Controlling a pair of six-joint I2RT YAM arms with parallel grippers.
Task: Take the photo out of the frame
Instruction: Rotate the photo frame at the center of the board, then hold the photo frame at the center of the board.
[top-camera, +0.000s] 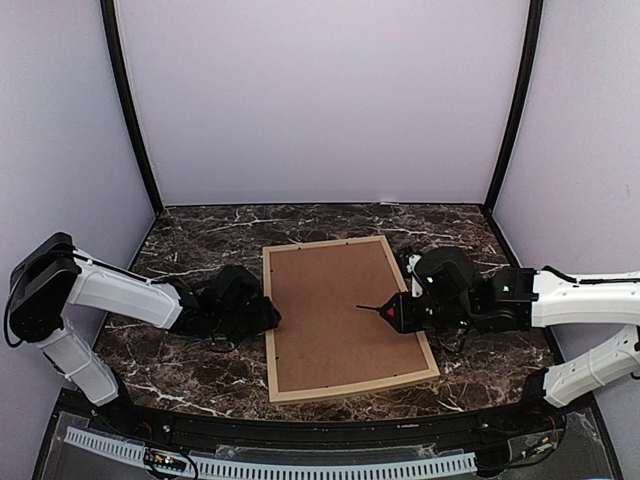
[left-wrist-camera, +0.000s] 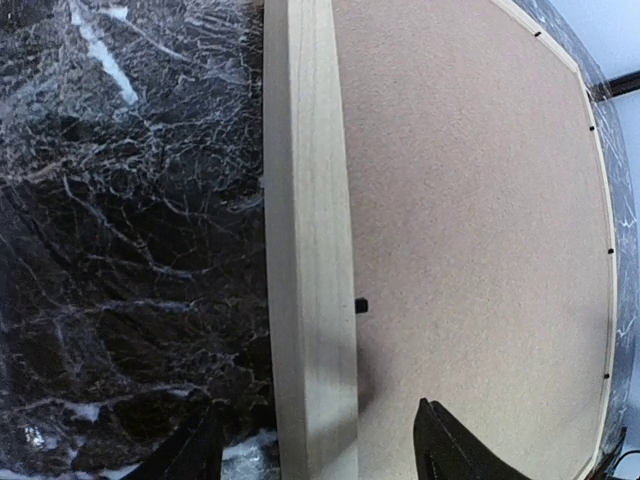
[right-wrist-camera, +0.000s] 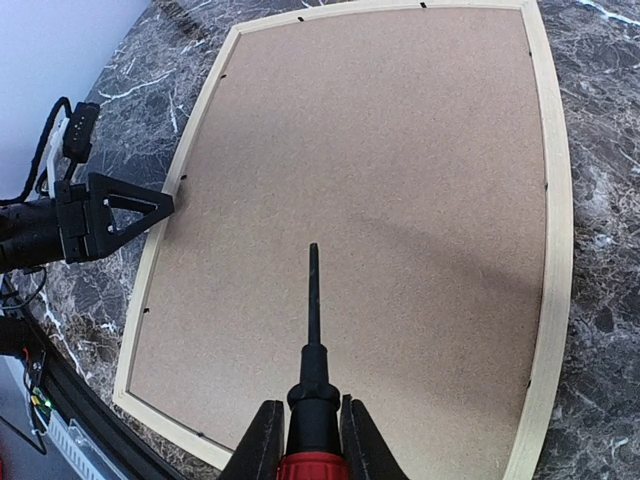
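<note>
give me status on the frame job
Left tool open astride frame rail. Right tool shut on screwdriver, tip over backing board. Frame face down, board in place, photo hidden.

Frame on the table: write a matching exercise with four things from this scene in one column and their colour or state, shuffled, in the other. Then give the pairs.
Things
1. frame
2. backing board
3. screwdriver
4. left gripper

Colour or state
A. open, one finger on each side of the frame's edge
B. pale wood, lying on the marble table
C. plain brown, fills the frame
D. red handle, clamped in the right gripper, tip over the board

Pairs: 1-B, 2-C, 3-D, 4-A
</note>
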